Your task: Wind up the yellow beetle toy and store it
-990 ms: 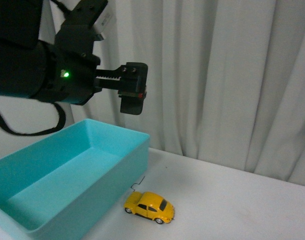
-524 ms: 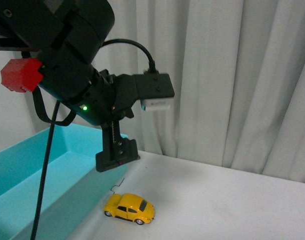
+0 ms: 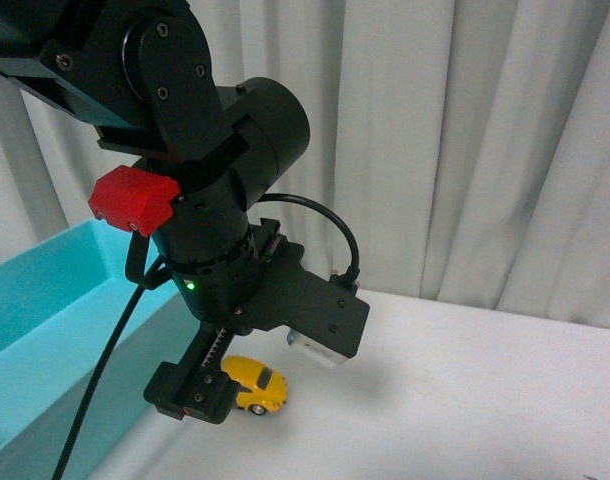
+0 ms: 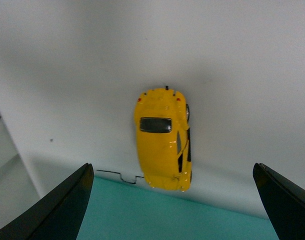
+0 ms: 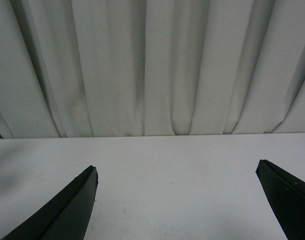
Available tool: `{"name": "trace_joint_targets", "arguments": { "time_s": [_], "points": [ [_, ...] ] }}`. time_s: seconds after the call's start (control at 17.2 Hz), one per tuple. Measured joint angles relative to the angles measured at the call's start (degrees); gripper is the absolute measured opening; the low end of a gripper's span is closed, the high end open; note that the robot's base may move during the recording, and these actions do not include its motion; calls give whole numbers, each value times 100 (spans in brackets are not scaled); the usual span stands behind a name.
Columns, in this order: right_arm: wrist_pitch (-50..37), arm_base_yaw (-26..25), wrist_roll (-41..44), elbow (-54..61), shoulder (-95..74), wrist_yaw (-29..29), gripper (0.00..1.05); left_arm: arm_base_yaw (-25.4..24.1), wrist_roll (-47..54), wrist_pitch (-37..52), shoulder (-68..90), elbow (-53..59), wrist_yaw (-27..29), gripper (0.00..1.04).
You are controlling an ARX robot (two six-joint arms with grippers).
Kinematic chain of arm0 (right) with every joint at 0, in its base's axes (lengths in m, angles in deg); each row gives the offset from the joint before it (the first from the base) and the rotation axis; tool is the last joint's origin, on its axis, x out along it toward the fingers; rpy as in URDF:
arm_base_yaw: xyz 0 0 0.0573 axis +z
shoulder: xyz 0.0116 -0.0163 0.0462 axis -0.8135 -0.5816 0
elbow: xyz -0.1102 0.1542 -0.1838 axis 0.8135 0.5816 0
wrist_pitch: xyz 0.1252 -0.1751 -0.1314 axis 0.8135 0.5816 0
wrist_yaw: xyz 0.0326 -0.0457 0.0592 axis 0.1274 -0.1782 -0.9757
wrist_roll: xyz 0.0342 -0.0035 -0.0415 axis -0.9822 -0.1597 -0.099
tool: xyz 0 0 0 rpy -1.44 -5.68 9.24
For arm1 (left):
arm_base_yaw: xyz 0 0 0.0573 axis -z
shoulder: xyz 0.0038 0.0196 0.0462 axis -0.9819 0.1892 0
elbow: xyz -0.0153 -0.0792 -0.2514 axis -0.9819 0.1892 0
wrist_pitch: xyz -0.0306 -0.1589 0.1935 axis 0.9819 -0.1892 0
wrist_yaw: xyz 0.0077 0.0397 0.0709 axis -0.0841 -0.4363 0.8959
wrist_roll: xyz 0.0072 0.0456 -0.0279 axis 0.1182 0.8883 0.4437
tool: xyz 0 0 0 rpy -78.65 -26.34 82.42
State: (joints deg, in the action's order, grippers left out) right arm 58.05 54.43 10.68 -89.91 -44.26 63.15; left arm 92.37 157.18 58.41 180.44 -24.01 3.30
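Left claw [image 4: 171,166] wide open above beetle [image 4: 162,145], jaws lined up across its width, likely for side grasp. Beetle just beside bin [image 3: 45,290]. Right claw [image 5: 176,170] open, empty.

Teal bin [image 4: 167,220] just beside 1 end of yellow beetle toy [image 4: 162,145]; table [image 4: 242,75] open other sides.

Left wrist above yellow beetle toy [image 4: 162,145]
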Motion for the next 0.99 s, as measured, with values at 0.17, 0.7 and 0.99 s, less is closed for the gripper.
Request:
{"name": "trace_joint_targets", "arguments": {
  "time_s": [0.17, 0.7, 0.99],
  "points": [
    [0, 0, 0, 0, 0, 0, 98, -37, -820, 120, 511, -144, 420, 98],
    [0, 0, 0, 0, 0, 0, 98, -103, -2352, 267, 1373, -590, 680, 98],
    [0, 0, 0, 0, 0, 0, 98, -105, -2562, 153, 1421, -621, 667, 64]
  ]
}}
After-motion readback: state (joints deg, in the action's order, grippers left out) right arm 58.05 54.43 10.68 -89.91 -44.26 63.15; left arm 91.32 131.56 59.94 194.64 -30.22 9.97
